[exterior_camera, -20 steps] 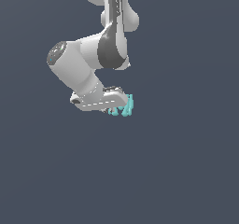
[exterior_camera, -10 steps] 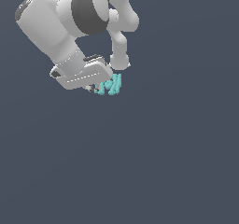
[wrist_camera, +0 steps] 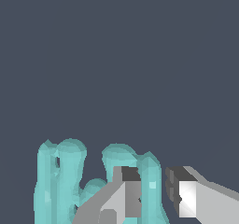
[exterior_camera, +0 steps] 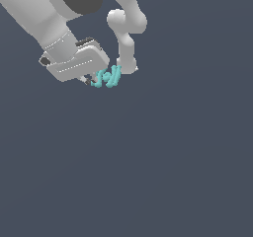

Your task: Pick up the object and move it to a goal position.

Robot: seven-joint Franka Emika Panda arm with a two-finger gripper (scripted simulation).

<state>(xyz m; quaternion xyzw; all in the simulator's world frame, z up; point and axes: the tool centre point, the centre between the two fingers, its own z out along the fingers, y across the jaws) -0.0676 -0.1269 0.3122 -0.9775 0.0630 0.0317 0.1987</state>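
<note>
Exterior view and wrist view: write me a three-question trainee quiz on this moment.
1. True or false: the object lies well apart from the gripper.
2. The object's colour is: A red, B teal, C yellow.
3. In the wrist view, how many of the object's bars stand between the fingers?
Key: 1 false, it sits at the fingertips; 2 B; 3 one.

Pincer (wrist_camera: 153, 197) clamps the object (exterior_camera: 107, 77), arm raised.
</note>
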